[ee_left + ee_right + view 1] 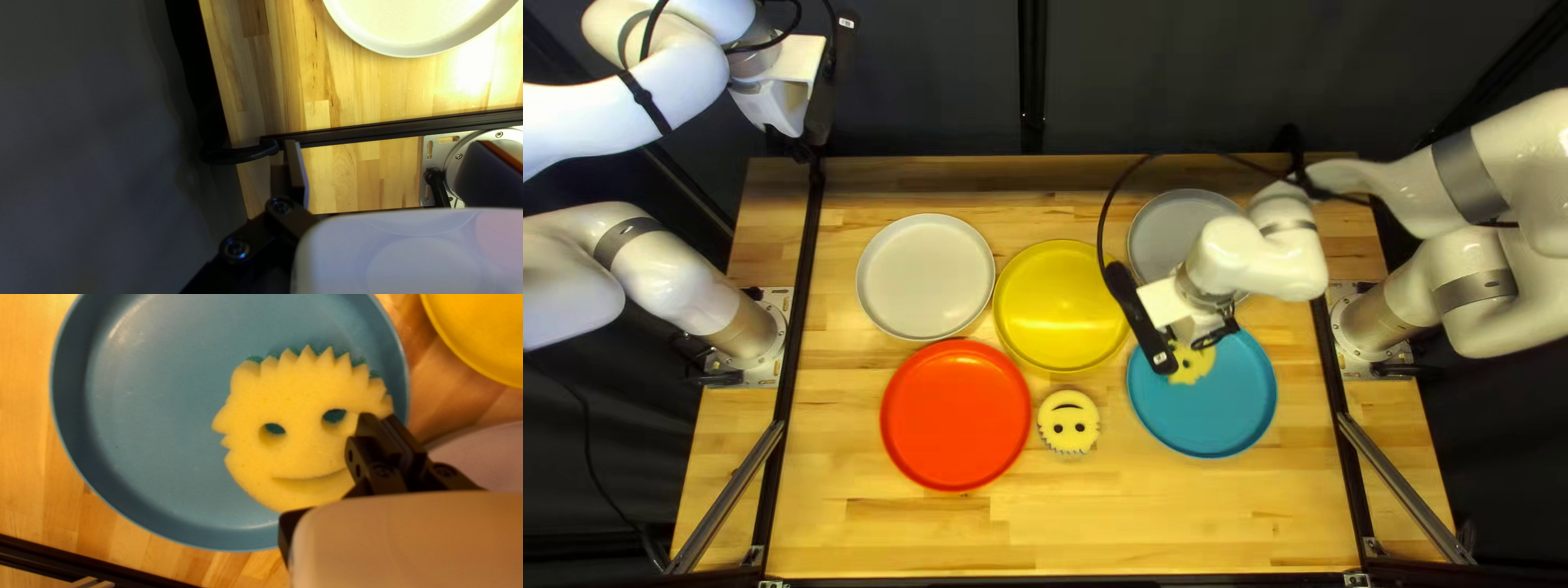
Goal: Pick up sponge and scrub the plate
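Spread across the middle of the top left view: a wooden worktop (1176, 512). Looks to be at the scrubbing step, with the pick-up apparently done. Reaching in over the far part of the blue plate (1231, 403): the right arm (1263, 256). Raised beyond the worktop's far left corner, apparently with no part in this step: the left arm (675, 76). Calls next, in all likelihood, for light downward pressure, then sweeps towards the bare side of the blue plate, taking care not to catch the rim or push the plate along.

Holds nothing but a sponge (294, 452), in the case of the blue plate; set off-centre, close to the rim, yellow face up, green layer beneath. Hard to tell whether pressed fully flat. Nearest the left on the worktop, with nothing on them: a red plate (955, 414), a white plate (926, 276) beyond it, and a yellow plate (1056, 310) beside both. Partly hidden behind the right arm: a gray plate (1176, 218). Lying just beside the red plate, directly on the worktop: a spare sponge (1068, 423) with a cut-out face.

Drawn nearly together, apparently clamped on the sponge's edge: the right pincer (380, 419). Spread apart, gripping nothing: the left pincer (388, 146).
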Robot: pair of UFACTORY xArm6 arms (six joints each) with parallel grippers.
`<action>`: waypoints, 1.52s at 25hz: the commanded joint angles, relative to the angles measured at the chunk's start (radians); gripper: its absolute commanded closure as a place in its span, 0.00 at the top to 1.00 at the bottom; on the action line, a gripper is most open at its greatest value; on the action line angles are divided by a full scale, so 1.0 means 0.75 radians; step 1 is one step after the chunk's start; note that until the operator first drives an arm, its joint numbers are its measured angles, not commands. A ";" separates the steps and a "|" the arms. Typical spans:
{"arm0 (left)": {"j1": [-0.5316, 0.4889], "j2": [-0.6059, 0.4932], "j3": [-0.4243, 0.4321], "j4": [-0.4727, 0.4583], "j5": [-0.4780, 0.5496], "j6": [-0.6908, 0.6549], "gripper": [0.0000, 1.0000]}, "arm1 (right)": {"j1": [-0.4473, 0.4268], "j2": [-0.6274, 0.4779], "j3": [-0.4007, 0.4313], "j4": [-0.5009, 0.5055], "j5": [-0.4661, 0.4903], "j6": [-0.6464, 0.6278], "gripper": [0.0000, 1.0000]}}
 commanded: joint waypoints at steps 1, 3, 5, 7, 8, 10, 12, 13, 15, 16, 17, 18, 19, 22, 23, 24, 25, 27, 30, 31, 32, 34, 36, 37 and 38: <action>0.000 0.000 0.000 0.000 0.000 0.000 1.00 | -0.207 0.009 -0.115 -0.024 0.112 -0.173 0.00; 0.000 0.000 0.000 0.000 0.000 0.000 1.00 | -0.288 0.034 -0.167 -0.020 0.143 -0.251 0.00; 0.000 0.000 0.000 0.000 0.000 0.000 1.00 | -0.365 0.042 -0.223 0.002 0.200 -0.317 0.00; 0.000 0.000 0.000 0.000 0.000 0.000 1.00 | -0.376 0.039 -0.230 0.011 0.213 -0.321 0.00; 0.000 0.000 0.000 0.000 0.000 0.000 1.00 | -0.376 0.039 -0.230 0.011 0.213 -0.321 0.00; 0.000 0.000 0.000 0.000 0.000 0.000 1.00 | -0.376 0.039 -0.230 0.011 0.213 -0.321 0.00; 0.000 0.000 0.000 0.000 0.000 0.000 1.00 | -0.376 0.039 -0.230 0.011 0.213 -0.321 0.00; 0.000 0.000 0.000 0.000 0.000 0.000 1.00 | -0.376 0.039 -0.230 0.011 0.213 -0.321 0.00; 0.000 0.000 0.000 0.000 0.000 0.000 1.00 | -0.376 0.039 -0.230 0.011 0.213 -0.321 0.00; 0.000 0.000 0.000 0.000 0.000 0.000 1.00 | -0.376 0.039 -0.230 0.011 0.213 -0.321 0.00; 0.000 0.000 0.000 0.000 0.000 0.000 1.00 | -0.376 0.039 -0.230 0.011 0.213 -0.321 0.00; 0.000 0.000 0.000 0.000 0.000 0.000 1.00 | -0.376 0.039 -0.230 0.011 0.213 -0.321 0.00; 0.000 0.000 0.000 0.000 0.000 0.000 1.00 | -0.384 0.026 -0.220 0.002 0.214 -0.330 0.00; 0.000 0.000 0.000 0.000 0.000 0.000 1.00 | -0.463 0.036 -0.214 0.004 0.193 -0.433 0.00; 0.000 0.000 0.000 0.000 0.000 0.000 1.00 | -0.479 0.045 -0.215 0.002 0.184 -0.455 0.00; 0.000 0.000 0.000 0.000 0.000 0.000 1.00 | -0.499 0.057 -0.216 0.000 0.169 -0.491 0.00; 0.000 0.000 0.000 0.000 0.000 0.000 1.00 | -0.512 0.066 -0.216 -0.003 0.154 -0.515 0.00; 0.000 0.000 0.000 0.000 0.000 0.000 1.00 | -0.534 0.089 -0.217 -0.015 0.120 -0.556 0.00; 0.000 0.000 0.000 0.000 0.000 0.000 1.00 | -0.542 0.117 -0.205 -0.045 0.068 -0.578 0.00; 0.000 0.000 0.000 0.000 0.000 0.000 1.00 | -0.540 0.124 -0.200 -0.058 0.052 -0.575 0.00; 0.000 0.000 0.000 0.000 0.000 0.000 1.00 | -0.527 0.126 -0.183 -0.079 0.029 -0.561 0.00; 0.000 0.000 0.000 0.000 0.000 0.000 1.00 | -0.506 0.113 -0.158 -0.106 0.011 -0.524 0.00; 0.000 0.000 0.000 0.000 0.000 0.000 1.00 | -0.480 0.094 -0.136 -0.129 0.004 -0.482 0.00; 0.000 0.000 0.000 0.000 0.000 0.000 1.00 | -0.458 0.072 -0.113 -0.147 0.000 -0.444 0.00; 0.000 0.000 0.000 0.000 0.000 0.000 1.00 | -0.448 0.064 -0.103 -0.157 0.000 -0.424 0.00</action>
